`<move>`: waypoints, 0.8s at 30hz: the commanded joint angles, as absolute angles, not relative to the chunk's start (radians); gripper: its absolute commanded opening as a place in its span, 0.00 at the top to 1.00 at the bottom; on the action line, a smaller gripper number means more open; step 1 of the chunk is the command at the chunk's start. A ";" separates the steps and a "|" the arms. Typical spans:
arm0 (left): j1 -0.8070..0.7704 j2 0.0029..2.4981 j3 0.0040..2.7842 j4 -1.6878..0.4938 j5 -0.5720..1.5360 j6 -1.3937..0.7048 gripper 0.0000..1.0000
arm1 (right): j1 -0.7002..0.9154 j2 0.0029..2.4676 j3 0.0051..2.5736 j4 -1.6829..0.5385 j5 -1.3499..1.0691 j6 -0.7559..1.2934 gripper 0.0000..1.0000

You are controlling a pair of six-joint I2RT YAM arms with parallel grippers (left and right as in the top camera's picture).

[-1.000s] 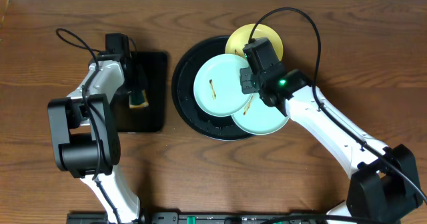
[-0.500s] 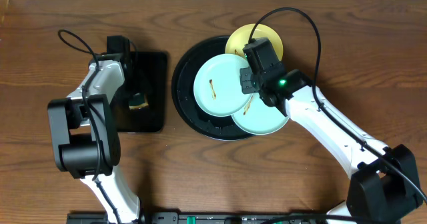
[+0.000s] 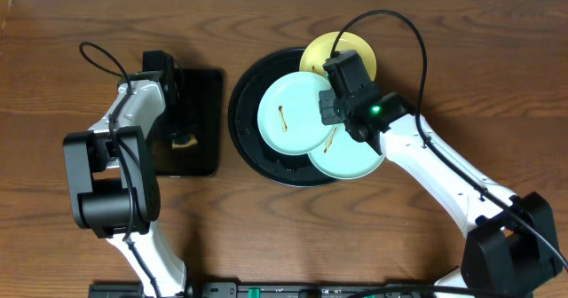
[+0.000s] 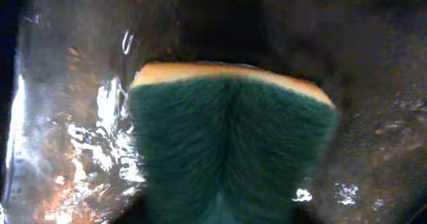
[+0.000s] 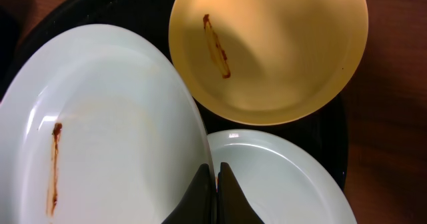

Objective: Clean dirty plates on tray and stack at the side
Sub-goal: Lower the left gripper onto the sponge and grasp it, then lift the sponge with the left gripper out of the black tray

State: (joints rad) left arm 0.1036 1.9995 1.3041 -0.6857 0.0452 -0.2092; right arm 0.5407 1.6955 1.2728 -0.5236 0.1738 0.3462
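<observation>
All three plates sit on the round black tray [image 3: 244,112], and none is yet stacked on the bare wood tabletop [image 3: 461,50], so the job looks barely begun. The upper mint plate [image 3: 293,114] lies toward the tray's centre and 10 o'clock, showing a thin brown streak. The yellow plate [image 5: 267,51], also streaked, overhangs the rim at 1 o'clock, and the lower mint plate [image 3: 355,163] overhangs it at 5 o'clock, tucked partly under the upper one. The right gripper [image 5: 215,184] has its fingers drawn almost together on the upper mint plate's edge at that plate's 3 o'clock, apparently pinching it for lifting or steadying. At the round tray's 9 o'clock, over the small rectangular tray [image 3: 206,85], the left gripper [image 3: 182,121] is opening just above a green-and-yellow sponge [image 4: 227,151]. Its fingers do not show in the wrist view, but the sponge is creased and narrowed, above a wet, glistening surface. By this evidence every plate remains to be wiped, and the whole stacking step is yet to come.
</observation>
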 commanded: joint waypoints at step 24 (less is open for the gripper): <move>0.106 1.824 1.302 -0.594 0.044 -0.154 0.93 | 0.537 1.700 1.273 -0.532 0.183 0.332 0.99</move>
